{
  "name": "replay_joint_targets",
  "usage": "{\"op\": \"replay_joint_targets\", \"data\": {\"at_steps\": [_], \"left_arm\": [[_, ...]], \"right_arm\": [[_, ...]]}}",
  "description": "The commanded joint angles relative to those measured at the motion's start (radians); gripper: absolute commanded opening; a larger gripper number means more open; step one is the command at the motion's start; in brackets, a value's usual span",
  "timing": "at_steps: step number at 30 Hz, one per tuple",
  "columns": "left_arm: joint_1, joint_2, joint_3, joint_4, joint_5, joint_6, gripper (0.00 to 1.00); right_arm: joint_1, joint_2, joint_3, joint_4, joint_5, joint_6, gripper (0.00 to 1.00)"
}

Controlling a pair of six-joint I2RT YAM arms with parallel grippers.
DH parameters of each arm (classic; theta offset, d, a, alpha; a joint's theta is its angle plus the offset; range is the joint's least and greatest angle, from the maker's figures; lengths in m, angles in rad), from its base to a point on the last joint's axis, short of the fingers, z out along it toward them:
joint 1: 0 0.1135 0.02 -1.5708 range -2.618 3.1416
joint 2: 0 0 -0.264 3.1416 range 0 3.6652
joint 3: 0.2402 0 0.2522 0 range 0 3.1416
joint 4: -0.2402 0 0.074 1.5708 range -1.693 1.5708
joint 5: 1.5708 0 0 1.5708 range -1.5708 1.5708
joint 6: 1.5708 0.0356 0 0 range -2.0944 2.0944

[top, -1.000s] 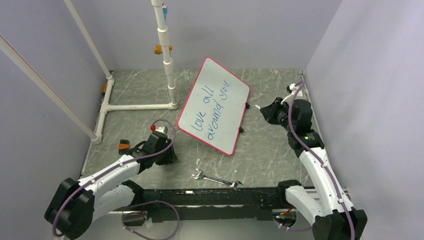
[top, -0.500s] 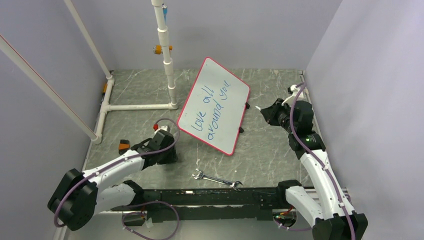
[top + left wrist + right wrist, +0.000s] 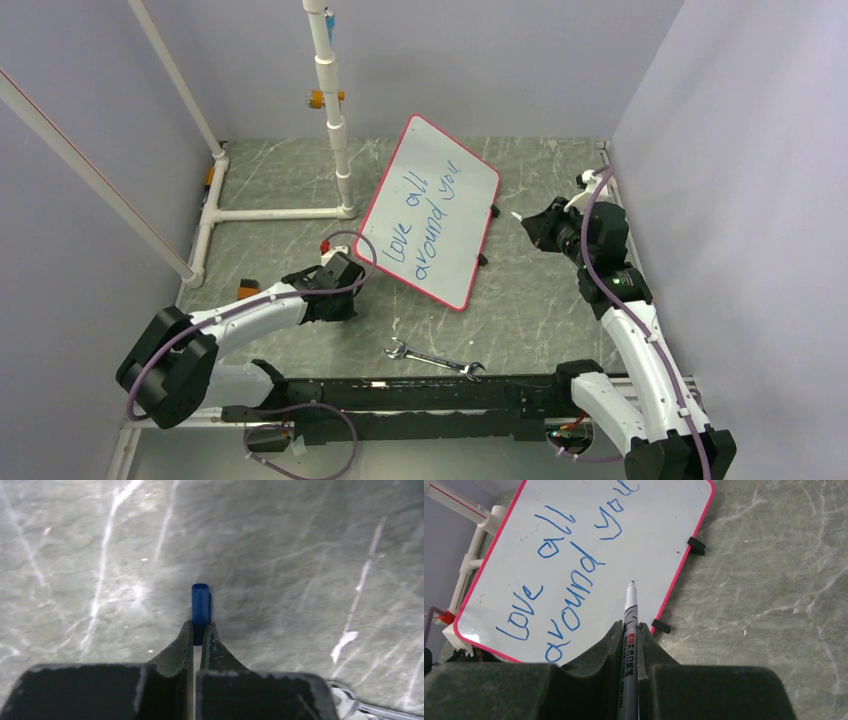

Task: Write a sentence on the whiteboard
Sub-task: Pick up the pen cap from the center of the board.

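Note:
The whiteboard, white with a red-pink rim and black feet, lies tilted at the table's middle; it also shows in the right wrist view. The sentence "love all around you" is on it in blue, in two lines. My right gripper is shut on a grey marker, tip uncapped, held just right of the board and off its surface. My left gripper sits low by the board's near-left corner, shut on a blue marker cap above the bare table.
A metal wrench lies near the front edge. A white pipe frame stands at the back left, its base rail running left. A small orange block sits left of the left arm. Walls close in on both sides.
My left arm has turned its gripper and closed it by the board's near-left corner. The right gripper and the board have stayed put.

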Motion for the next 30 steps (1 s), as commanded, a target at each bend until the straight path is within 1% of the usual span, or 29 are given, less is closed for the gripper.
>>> {"op": "replay_joint_targets", "data": {"at_steps": [1, 5, 8, 11, 14, 15, 18, 25, 28, 30], "left_arm": [[-0.035, 0.051, -0.012, 0.033, 0.046, -0.016, 0.00], [-0.040, -0.017, 0.014, 0.009, 0.049, 0.051, 0.00], [-0.040, -0.105, 0.040, -0.019, 0.045, 0.127, 0.00], [-0.040, -0.189, 0.069, -0.067, 0.040, 0.204, 0.00], [-0.041, -0.240, 0.113, -0.130, 0.023, 0.268, 0.00], [-0.041, -0.253, 0.127, -0.153, 0.019, 0.270, 0.00], [-0.041, -0.282, 0.156, -0.144, 0.091, 0.312, 0.00], [-0.040, -0.287, 0.310, -0.318, 0.000, 0.393, 0.00], [-0.040, -0.309, 0.365, -0.349, -0.025, 0.464, 0.00], [-0.040, -0.330, 0.398, -0.340, -0.024, 0.519, 0.00]], "right_arm": [[-0.001, -0.010, 0.037, 0.025, -0.020, 0.010, 0.00], [-0.002, -0.017, 0.034, 0.038, -0.061, 0.038, 0.00], [-0.001, -0.026, 0.041, 0.041, -0.093, 0.055, 0.00], [-0.001, -0.021, 0.060, 0.033, -0.120, 0.055, 0.00], [-0.002, -0.015, 0.072, 0.025, -0.144, 0.057, 0.00], [-0.001, -0.017, 0.073, 0.027, -0.150, 0.059, 0.00], [-0.001, -0.019, 0.072, 0.033, -0.172, 0.069, 0.00], [0.000, -0.027, 0.069, 0.037, -0.208, 0.087, 0.00], [0.000, -0.022, 0.077, 0.038, -0.220, 0.088, 0.00], [0.000, -0.019, 0.080, 0.046, -0.239, 0.094, 0.00]]}}
